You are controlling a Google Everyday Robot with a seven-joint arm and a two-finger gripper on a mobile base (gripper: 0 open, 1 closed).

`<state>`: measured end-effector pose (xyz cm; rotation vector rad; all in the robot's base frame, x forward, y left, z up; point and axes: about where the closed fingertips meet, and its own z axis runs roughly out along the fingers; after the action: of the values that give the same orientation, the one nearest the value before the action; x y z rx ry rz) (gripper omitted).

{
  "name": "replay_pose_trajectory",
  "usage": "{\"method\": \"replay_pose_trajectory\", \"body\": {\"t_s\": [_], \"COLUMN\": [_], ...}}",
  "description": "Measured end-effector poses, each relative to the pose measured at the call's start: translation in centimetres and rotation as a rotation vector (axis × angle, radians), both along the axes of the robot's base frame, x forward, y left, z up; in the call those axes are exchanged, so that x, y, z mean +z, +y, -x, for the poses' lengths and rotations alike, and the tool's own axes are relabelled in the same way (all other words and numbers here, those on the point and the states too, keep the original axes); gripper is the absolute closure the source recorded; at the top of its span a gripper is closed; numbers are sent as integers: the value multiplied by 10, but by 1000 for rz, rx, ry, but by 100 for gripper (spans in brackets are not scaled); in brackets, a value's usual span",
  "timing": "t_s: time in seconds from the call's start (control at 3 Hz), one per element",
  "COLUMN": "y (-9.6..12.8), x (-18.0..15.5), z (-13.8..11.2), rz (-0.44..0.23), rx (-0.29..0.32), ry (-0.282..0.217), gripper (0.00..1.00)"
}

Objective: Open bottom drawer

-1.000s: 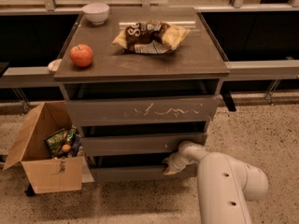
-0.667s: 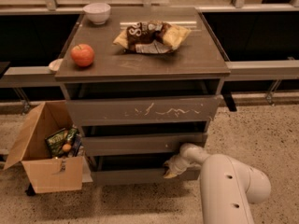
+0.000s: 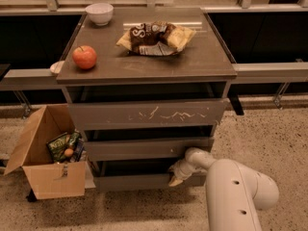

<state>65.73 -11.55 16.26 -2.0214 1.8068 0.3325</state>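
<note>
1. three drawer fronts stack under the cabinet top, and the bottom drawer is the lowest and plainest, sitting near the floor with a dark gap above it. the gripper is at that front's upper edge, toward its right end. i cannot tell whether it is clamped on the edge or only resting against it.
2. the front has no handle, so any hold is on a thin lip. a pull that angles upward would likely slip off and leave the drawer where it is.
3. the contact is off-centre. pulling from the right end could skew the drawer on its runners and jam it.
4. the middle drawer hangs just above the gripper. a lift during the pull could catch its lower edge and drag out the wrong drawer.
5. a cardboard box stands just beside the drawer's left end and could be nudged if the front swings out crooked.
6. if the drawer sticks, the whole cabinet may be tugged forward, and the apple near the top's left edge could roll off.
</note>
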Motion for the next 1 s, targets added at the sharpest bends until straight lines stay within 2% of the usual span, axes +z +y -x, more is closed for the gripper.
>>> {"method": "replay_pose_trajectory", "body": {"t_s": [0.33,0.67,1.0], "y": [0,0,5], "x": [0,0,-4], "z": [0,0,19], "rz": [0,0,38], "rx": [0,0,32], "ry": [0,0,65], "gripper": [0,0,0]}}
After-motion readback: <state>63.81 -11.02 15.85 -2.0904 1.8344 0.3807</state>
